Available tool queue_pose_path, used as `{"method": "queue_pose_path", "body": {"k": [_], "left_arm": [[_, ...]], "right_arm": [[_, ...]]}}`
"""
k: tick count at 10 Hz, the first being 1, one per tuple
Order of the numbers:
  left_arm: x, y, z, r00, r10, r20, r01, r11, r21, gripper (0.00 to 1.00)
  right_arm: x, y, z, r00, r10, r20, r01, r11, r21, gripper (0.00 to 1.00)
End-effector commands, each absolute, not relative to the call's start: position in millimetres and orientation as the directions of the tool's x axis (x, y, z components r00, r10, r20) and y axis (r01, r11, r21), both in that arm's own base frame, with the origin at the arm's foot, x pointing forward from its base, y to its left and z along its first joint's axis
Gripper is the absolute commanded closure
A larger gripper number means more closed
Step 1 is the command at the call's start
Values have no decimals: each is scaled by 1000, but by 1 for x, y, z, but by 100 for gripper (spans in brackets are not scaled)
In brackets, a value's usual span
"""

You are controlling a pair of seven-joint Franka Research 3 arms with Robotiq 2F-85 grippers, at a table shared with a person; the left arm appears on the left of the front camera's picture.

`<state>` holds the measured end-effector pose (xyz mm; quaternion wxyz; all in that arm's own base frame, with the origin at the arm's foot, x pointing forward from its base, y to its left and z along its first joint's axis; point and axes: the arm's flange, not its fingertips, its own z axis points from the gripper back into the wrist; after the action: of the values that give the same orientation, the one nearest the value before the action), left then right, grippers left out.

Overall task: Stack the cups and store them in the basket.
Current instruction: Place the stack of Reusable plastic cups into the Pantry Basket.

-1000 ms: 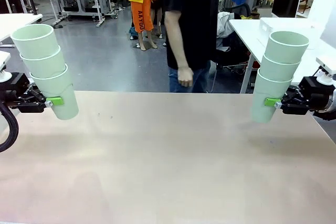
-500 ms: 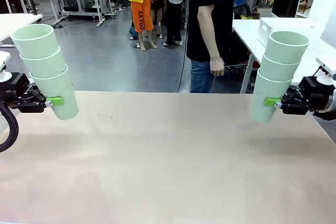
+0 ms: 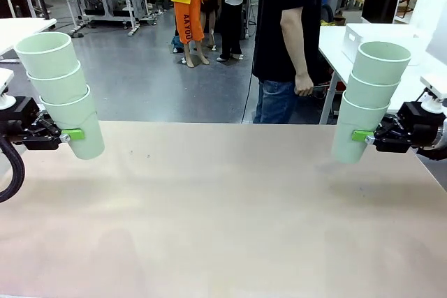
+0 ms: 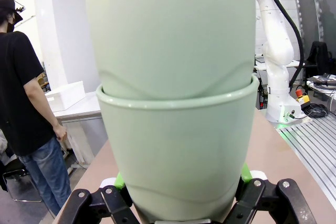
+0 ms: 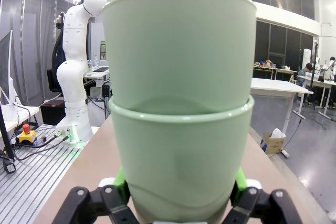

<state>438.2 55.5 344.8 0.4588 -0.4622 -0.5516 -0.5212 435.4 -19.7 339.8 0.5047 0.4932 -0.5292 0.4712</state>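
Above the table [image 3: 223, 214], plain stacked cups [image 3: 63, 95]

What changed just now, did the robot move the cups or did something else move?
Only the person moved, walking along the far side of the table toward the picture's right. Nothing was taken hold of or let go. The left gripper still holds the left stack of cups and the right gripper still holds the right stack of cups, both in the same places.
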Motion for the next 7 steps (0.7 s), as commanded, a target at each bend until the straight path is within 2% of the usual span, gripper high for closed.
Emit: {"method": "queue_pose_path", "body": {"k": [1,7], "left_arm": [[437,53,349,-160,36,986,987,29,159,15],[437,53,349,-160,36,986,987,29,159,15]], "right_arm": [[434,-19,343,-17,-47,999,-997,70,-14,13],[434,-19,343,-17,-47,999,-997,70,-14,13]]}}
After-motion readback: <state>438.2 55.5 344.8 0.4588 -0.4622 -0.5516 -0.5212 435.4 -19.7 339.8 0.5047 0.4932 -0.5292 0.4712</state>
